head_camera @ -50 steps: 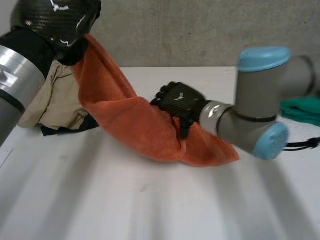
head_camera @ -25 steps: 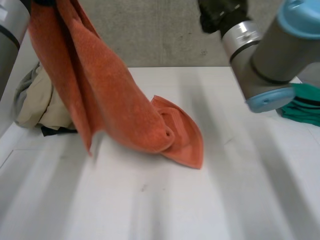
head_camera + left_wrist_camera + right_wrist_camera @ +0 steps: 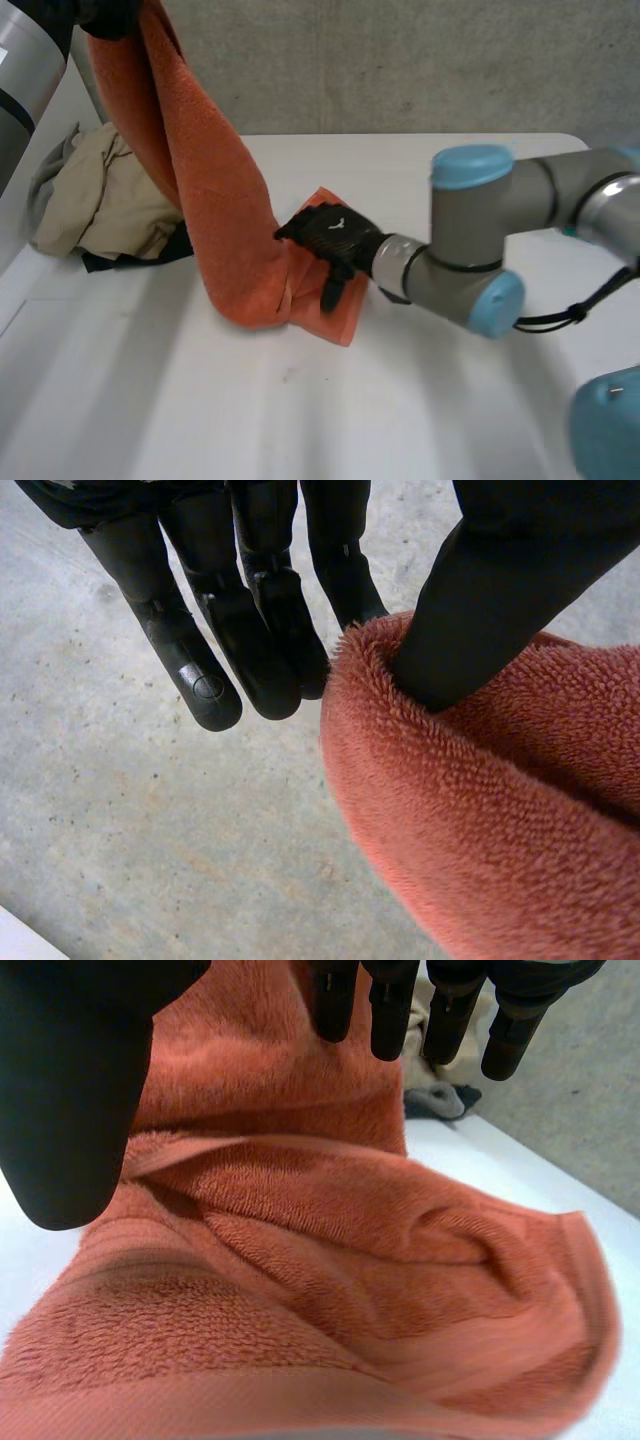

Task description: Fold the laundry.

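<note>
Orange towel: top end up in the left hand, high over the table's left rear. It hangs as a thick folded band down to mid-table. The bottom end lies bunched on the white table, with one hemmed corner flat toward the right arm.

Edges/room: the far table edge runs along the grey wall. Bare tabletop lies in front of the towel and behind it. A beige laundry pile sits at the table's left side, just beside the hanging band, with a dark piece under it.

Writing: small white mark on the back of the right hand, too small to read.

Left hand, wrist view: thumb dug into a fold of the towel. Fingers are straight and close together, the nearest one right at the towel's rim, so it reads as a thumb-against-finger pinch.

Right hand: on the low part of the towel where the band meets the table. Wrist view: fingers straight and slightly spread over the towel, thumb wide to the side, nothing gripped. Can't tell if the fingertips actually touch the cloth.
</note>
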`<state>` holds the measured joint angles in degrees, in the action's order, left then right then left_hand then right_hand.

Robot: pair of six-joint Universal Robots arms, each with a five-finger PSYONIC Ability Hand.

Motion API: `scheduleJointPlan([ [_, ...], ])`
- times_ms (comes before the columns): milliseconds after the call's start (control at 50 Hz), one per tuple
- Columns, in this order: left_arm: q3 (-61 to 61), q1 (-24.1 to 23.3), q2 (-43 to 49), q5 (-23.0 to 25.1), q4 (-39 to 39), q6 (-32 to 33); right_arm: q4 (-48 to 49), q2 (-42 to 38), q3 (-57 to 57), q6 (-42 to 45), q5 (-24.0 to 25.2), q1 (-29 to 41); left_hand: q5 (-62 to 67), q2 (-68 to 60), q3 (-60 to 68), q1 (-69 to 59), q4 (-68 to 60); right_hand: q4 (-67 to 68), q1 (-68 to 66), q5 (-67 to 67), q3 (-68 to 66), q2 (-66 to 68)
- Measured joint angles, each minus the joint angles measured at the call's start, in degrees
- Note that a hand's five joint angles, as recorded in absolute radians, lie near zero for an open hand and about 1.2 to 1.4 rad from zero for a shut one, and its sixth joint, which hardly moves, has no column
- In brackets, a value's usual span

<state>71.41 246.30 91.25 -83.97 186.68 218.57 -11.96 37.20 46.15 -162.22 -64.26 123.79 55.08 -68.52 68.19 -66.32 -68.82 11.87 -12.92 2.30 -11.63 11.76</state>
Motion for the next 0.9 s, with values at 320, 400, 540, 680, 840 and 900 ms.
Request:
scheduleJointPlan([
  [320, 3.3, 0.5, -3.4, -0.9, 0.0, -2.4, 6.5, -9.0, -6.8, -12.0, -4.6, 6.7, 0.0, 0.0, 0.0, 0.0, 0.0, 20.1, -20.4, 20.1, -20.5, 21.9],
  [400, 3.1, 1.2, -3.4, -1.3, 0.3, -3.1, 6.3, -8.8, -8.1, -12.5, -5.3, 6.3, 0.0, 0.0, 0.0, 0.0, 0.0, 50.3, -45.9, 48.6, -50.5, 51.2],
  [540, 1.6, 2.4, -2.2, -1.9, 1.4, -3.6, 11.8, 0.1, -10.0, -12.3, -14.9, 0.9, 0.0, 0.0, 0.0, 0.0, 0.0, 56.5, -46.4, 50.8, -55.6, 53.3],
  [680, -0.4, 3.4, 0.6, -3.9, 2.1, -3.9, 23.3, 14.4, -2.9, -8.0, -19.6, -5.2, 0.0, 0.0, 0.0, 0.0, 0.0, 56.5, -46.4, 51.7, -55.7, 53.3],
  [840, 0.2, 4.0, 4.9, -5.8, 2.5, -4.4, 25.9, 29.9, 19.2, 5.1, -15.2, -7.7, 0.0, 0.0, 0.0, 0.0, 0.0, 56.5, -46.4, 51.8, -55.9, 53.3],
  [900, 0.6, 4.1, 6.9, -5.9, 3.1, -4.4, 23.1, 33.8, 30.3, 11.6, -13.3, -6.1, 0.0, 0.0, 0.0, 0.0, 0.0, 56.5, -46.4, 51.8, -55.9, 53.3],
])
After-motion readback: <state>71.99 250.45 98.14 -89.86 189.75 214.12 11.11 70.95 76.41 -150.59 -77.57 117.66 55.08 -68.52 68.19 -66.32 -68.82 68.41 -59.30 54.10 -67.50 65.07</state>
